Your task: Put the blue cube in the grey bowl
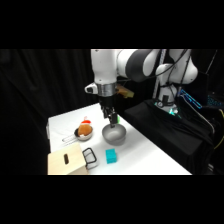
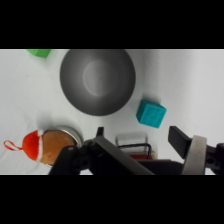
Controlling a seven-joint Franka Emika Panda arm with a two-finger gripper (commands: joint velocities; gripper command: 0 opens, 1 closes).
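- Lying on the white table (image 1: 150, 150), the blue cube (image 1: 111, 156) is a small plain-faced block, near and just in front of the bowl, not touching it.
- The grey bowl (image 1: 114, 133) is round, shallow, dull metallic and empty.
- The arm drops from above; its gripper (image 1: 111, 119) hangs over the bowl's far rim, holding nothing.
- In the wrist view the cube (image 2: 151, 113) sits corner-on; its sides look alike, showing no long axis.
- The gripper is wide open.
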